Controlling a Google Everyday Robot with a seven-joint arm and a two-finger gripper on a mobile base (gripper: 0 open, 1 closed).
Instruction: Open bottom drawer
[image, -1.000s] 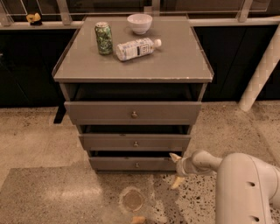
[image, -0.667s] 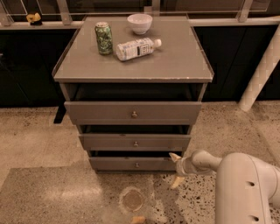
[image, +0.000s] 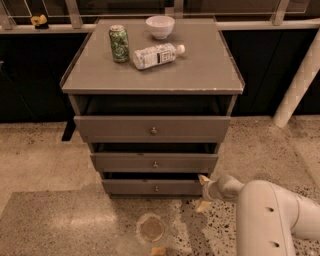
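Bottom drawer (image: 145, 186) lies just left of the hand (image: 203, 193), fingers spread.

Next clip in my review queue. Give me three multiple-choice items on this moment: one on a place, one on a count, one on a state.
1. Where is the gripper?
A at the top drawer's knob
B at the right end of the bottom drawer
C resting on the floor

2. How many things stand or lie on the cabinet top?
A one
B five
C three

3. How is the bottle placed?
A lying on its side
B upright
C upside down

Answers:
1 B, because the gripper sits low beside that drawer front's right edge.
2 C, because there are a can, a bowl and the bottle.
3 A, because its length runs flat along the top.
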